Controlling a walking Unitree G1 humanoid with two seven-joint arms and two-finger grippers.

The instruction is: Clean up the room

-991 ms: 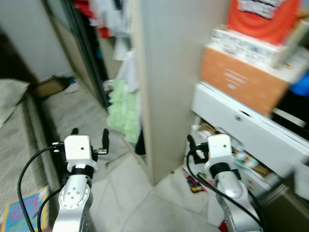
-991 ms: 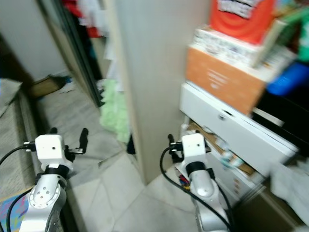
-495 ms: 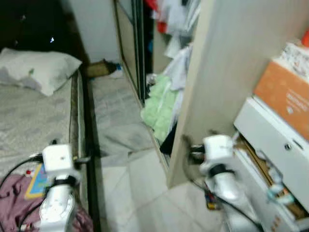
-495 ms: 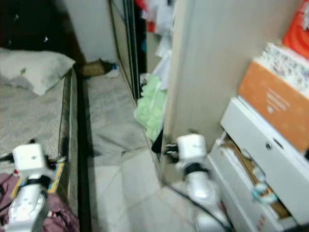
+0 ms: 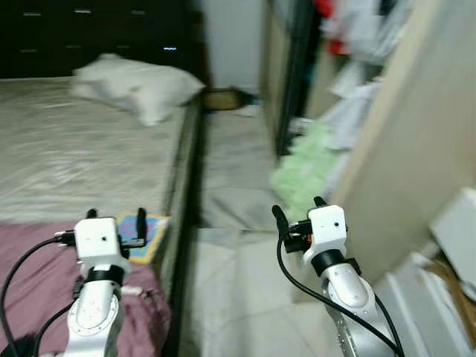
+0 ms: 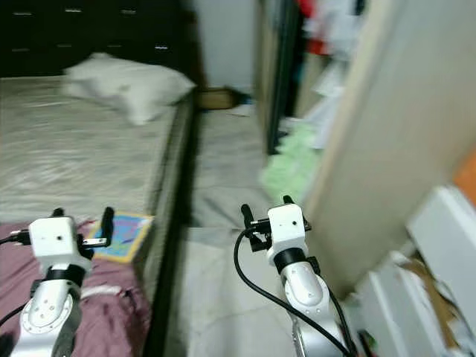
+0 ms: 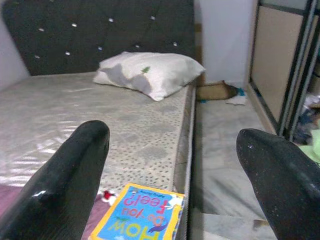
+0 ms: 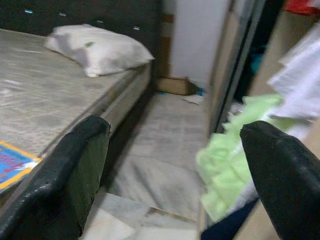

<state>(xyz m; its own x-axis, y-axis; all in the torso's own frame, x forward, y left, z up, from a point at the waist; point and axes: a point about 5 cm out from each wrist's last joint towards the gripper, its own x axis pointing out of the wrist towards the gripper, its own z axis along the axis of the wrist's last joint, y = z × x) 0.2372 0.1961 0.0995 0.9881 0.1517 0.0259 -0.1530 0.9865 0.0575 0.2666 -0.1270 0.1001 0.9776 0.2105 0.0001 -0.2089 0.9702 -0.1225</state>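
Note:
A bed [image 5: 67, 156] with a grey patterned mattress fills the left side, a white pillow [image 5: 137, 85] at its head. A blue and yellow children's book [image 7: 137, 212] lies at the mattress edge beside a maroon cloth [image 5: 33, 260]. My left gripper [image 5: 117, 219] hovers open above the maroon cloth, just short of the book. My right gripper [image 5: 298, 207] is open over the floor aisle, holding nothing. A light green garment [image 8: 230, 172] spills from the wardrobe.
A narrow tiled aisle [image 5: 230, 186] runs between bed and wardrobe [image 5: 416, 141]. A cardboard box [image 8: 175, 85] and scraps lie at its far end by the wall. Clothes hang in the open wardrobe [image 6: 327, 30]. White drawers [image 6: 439, 245] stand at the right.
The camera has swung left: the wardrobe and drawers slid to the right and the bed now takes up the left. Both grippers stay open and empty.

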